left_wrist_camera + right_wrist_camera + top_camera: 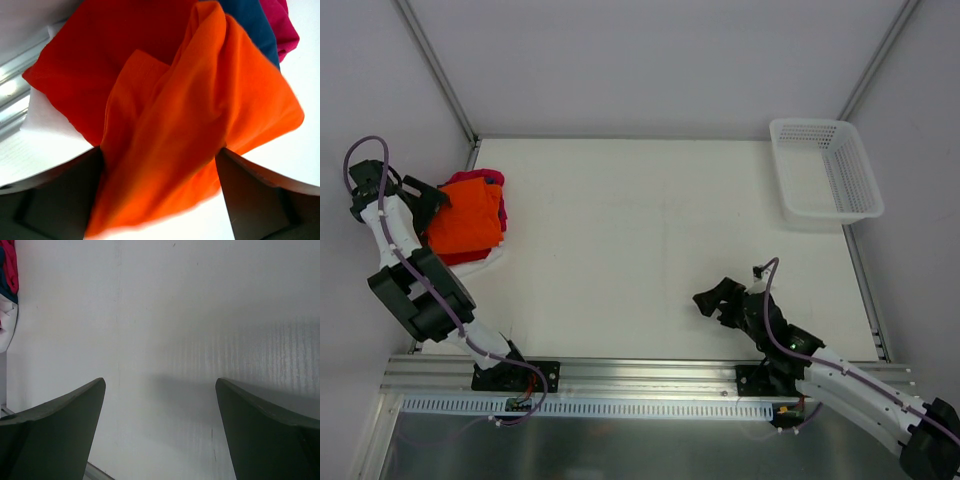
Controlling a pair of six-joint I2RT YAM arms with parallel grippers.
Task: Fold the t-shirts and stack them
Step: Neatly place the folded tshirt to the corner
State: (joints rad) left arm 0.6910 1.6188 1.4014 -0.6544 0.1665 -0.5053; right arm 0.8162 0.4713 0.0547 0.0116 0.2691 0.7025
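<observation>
Left wrist view: left gripper [159,152] wide around the orange shirt [210,100] — cloth loose between.
Best lift straight up so no fold drags; right gripper [160,382] wide, empty.

The right gripper [160,385] stood with its two dark fingers [55,435] spread wide, and only the white table [190,300] surface showed between them. At the left edge, a sliver of the t-shirts [7,265] appeared as red, blue and white layers.
</observation>
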